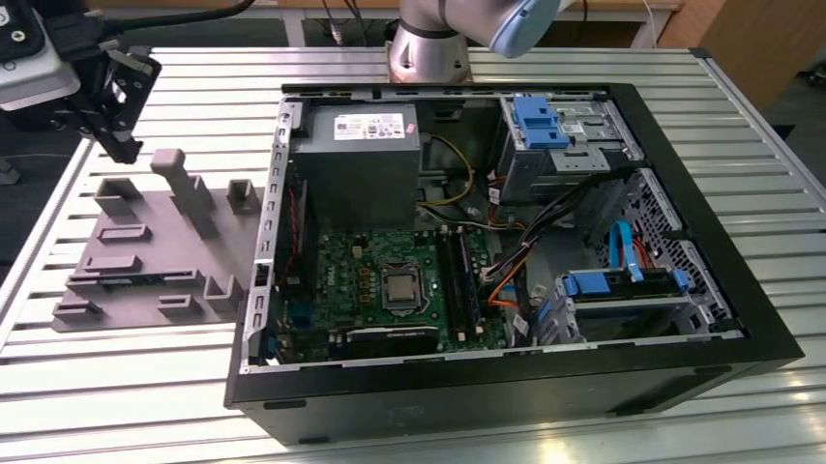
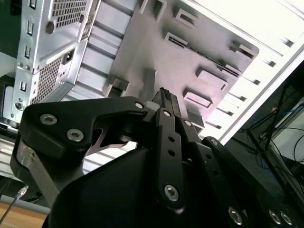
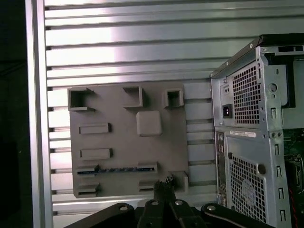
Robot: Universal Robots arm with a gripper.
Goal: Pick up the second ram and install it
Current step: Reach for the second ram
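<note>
The second ram (image 3: 116,169) is a thin dark blue-green stick lying on edge in a slot of the grey tray (image 3: 123,142), between two end holders. In the exterior view the ram (image 1: 135,279) shows as a thin bluish line near the front of the tray (image 1: 142,227). My gripper (image 1: 127,151) hangs above the tray's far left corner, apart from the ram. Its fingers (image 3: 164,186) are pressed together with nothing between them, and in the second wrist view the gripper (image 2: 165,97) points at the tray (image 2: 190,57).
An open computer case (image 1: 761,329) lies on the slatted metal table (image 1: 130,387) at the tray's right. Inside are a motherboard (image 1: 348,271), black slot rails (image 1: 458,280), a power supply (image 1: 355,159) and blue drive brackets (image 1: 536,121). The case's rear panel (image 3: 249,142) stands close beside the tray.
</note>
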